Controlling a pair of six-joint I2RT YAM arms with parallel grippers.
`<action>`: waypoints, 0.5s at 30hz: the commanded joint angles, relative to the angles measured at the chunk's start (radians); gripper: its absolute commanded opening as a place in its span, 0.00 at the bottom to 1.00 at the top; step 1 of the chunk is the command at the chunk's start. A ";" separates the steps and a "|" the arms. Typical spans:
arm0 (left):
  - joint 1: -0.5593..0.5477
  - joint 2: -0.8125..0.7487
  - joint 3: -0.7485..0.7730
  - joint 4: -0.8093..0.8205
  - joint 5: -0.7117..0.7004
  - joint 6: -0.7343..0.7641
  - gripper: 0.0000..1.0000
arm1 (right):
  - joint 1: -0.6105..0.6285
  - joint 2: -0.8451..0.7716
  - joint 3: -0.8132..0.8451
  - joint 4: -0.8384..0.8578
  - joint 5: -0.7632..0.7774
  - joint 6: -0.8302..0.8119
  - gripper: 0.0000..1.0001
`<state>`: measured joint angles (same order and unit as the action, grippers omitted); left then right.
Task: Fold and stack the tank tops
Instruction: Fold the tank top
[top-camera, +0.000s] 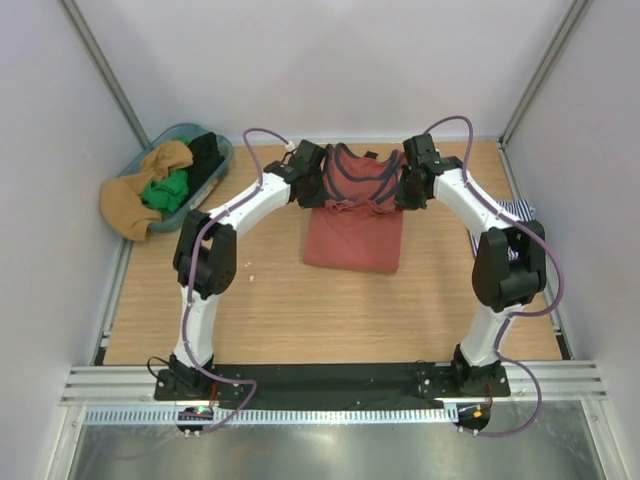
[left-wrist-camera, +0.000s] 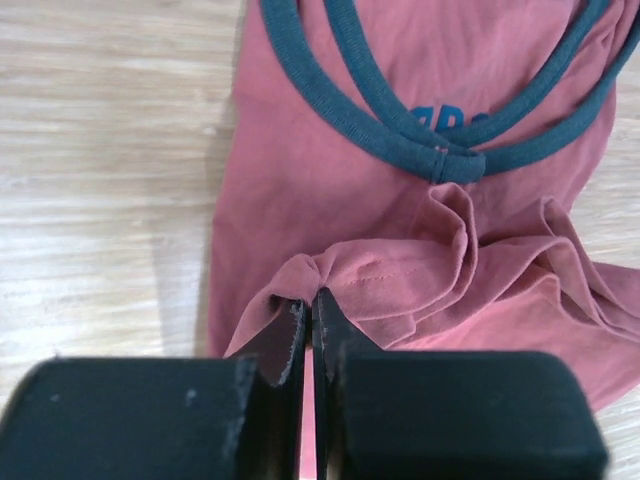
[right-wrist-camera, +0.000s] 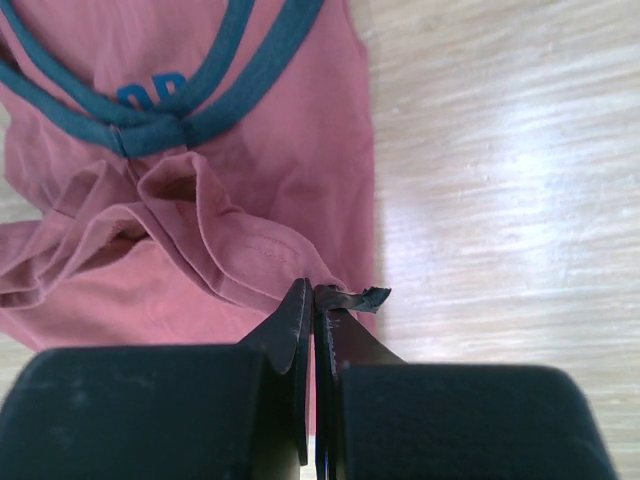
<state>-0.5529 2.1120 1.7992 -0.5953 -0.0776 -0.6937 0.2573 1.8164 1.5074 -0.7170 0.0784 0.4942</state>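
Observation:
The rust-red tank top (top-camera: 355, 232) with navy trim lies in the middle of the table, its straps toward the back. Its bottom hem is lifted and bunched over the body. My left gripper (top-camera: 310, 192) is shut on the hem's left corner, seen in the left wrist view (left-wrist-camera: 310, 300) against the red tank top (left-wrist-camera: 330, 190). My right gripper (top-camera: 408, 190) is shut on the hem's right corner, seen in the right wrist view (right-wrist-camera: 314, 292) against the red tank top (right-wrist-camera: 250, 180). The navy-and-white striped tank top (top-camera: 515, 210) peeks out at the right edge, mostly hidden behind the right arm.
A blue-green bin (top-camera: 178, 178) at the back left holds a tan cloth, green items and a black object. White walls close in the table on three sides. A metal rail (top-camera: 330, 385) runs along the near edge.

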 joint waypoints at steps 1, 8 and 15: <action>0.021 0.037 0.083 0.032 0.028 0.026 0.03 | -0.021 0.032 0.069 0.060 -0.016 -0.013 0.01; 0.071 0.068 0.094 0.068 0.018 0.040 0.67 | -0.064 0.117 0.088 0.122 -0.017 0.004 0.62; 0.068 -0.231 -0.289 0.187 0.030 0.030 0.87 | -0.066 -0.218 -0.300 0.254 -0.060 0.020 0.74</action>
<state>-0.4747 2.0472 1.6093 -0.4919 -0.0658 -0.6689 0.1886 1.7645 1.2869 -0.5415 0.0490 0.5064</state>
